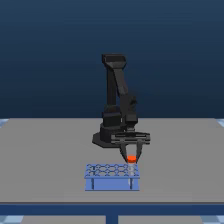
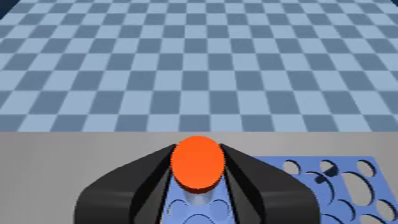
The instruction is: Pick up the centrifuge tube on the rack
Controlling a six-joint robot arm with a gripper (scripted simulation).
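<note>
The centrifuge tube [image 1: 131, 160] stands in a hole at the end of the blue rack [image 1: 102, 183] on the exterior view's right, its orange-red cap just above the rack top and its pale body below. My gripper [image 1: 131, 156] hangs straight over it, its black fingers [image 2: 258, 185] narrowing to a V that presses both sides of the cap. In the wrist view the cap of the centrifuge tube [image 2: 197, 161] fills the gap of my gripper [image 2: 197, 172], and the rack [image 2: 306, 172] with its round holes lies beneath. The gripper is shut on the tube.
The rack sits near the front edge of a grey table [image 1: 45, 160], with the arm's black base [image 1: 107, 137] just behind it. Beyond the table, the wrist view shows a blue checkered floor [image 2: 195, 60].
</note>
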